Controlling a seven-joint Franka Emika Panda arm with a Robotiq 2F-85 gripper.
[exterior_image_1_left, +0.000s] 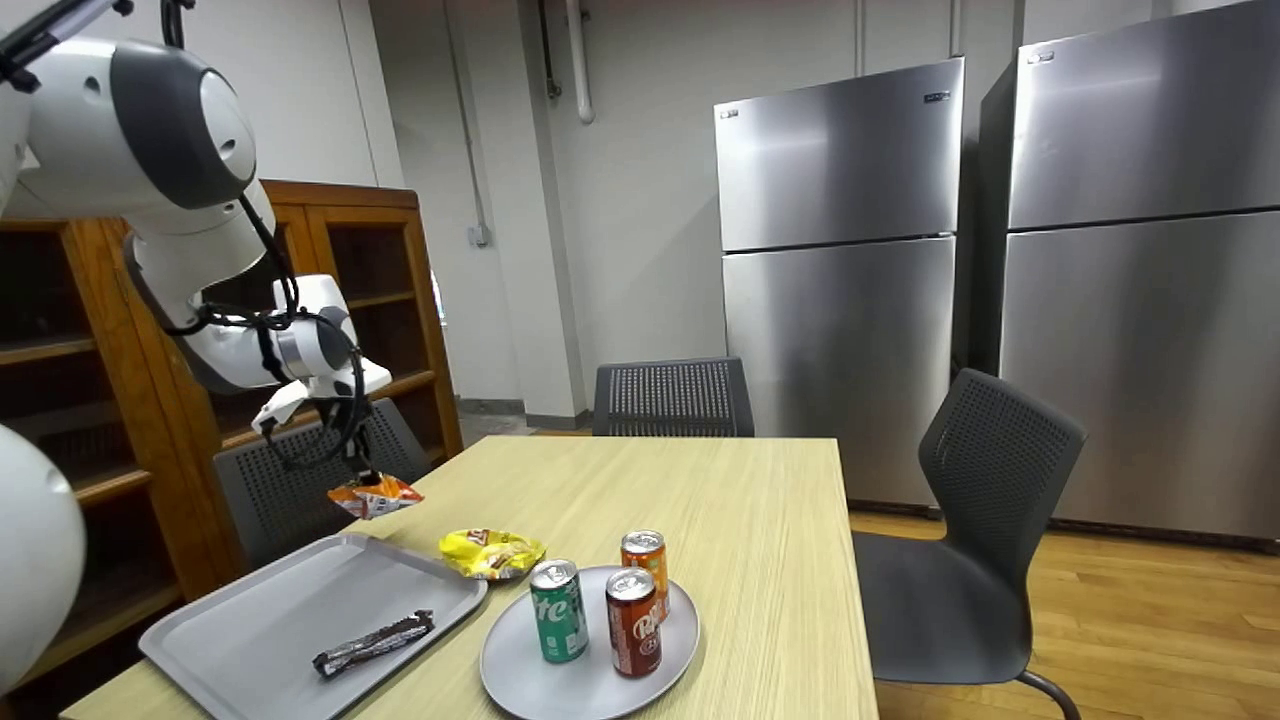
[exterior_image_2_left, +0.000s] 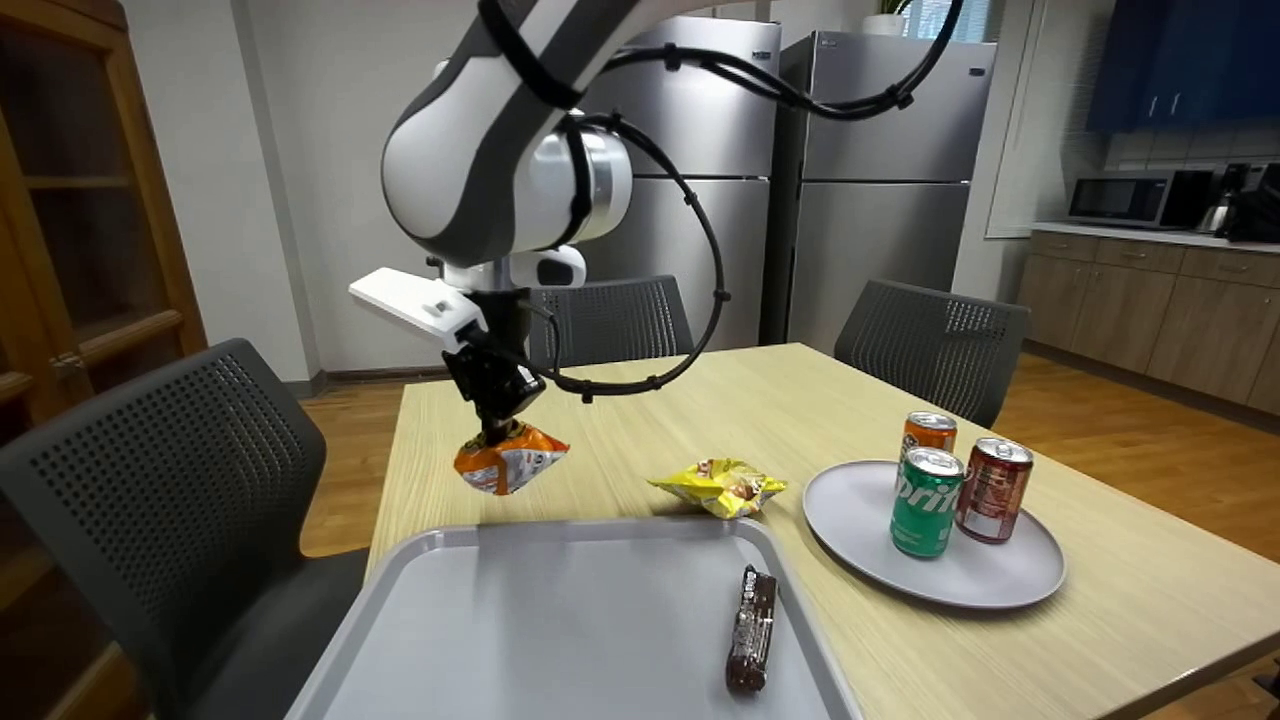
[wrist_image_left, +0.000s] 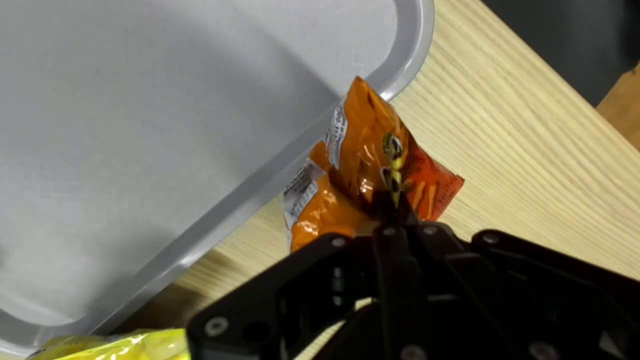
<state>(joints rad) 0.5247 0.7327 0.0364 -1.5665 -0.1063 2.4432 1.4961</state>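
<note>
Pinching an orange bag (wrist_image_left: 361, 155), the pincer (exterior_image_2_left: 496, 432) hovers; two cans (exterior_image_2_left: 942, 506) are marked Sprite and Dr Pepper.

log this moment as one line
gripper: shut on orange snack bag | yellow bag: on table | tray: dark wrapped bar | plate: three cans

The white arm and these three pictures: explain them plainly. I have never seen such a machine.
It is a robot arm, ending in a black gripper that closes like pincers. Two pictures come from cameras outside the robot; the close-up comes from a camera on its wrist, looking down past the gripper. The gripper is shut, pinching an orange bag above the table. On the table sit a gray tray with a dark wrapped bar in it, a yellow bag by the tray, and a gray plate bearing a green can, an orange can and a dark red can.
</note>
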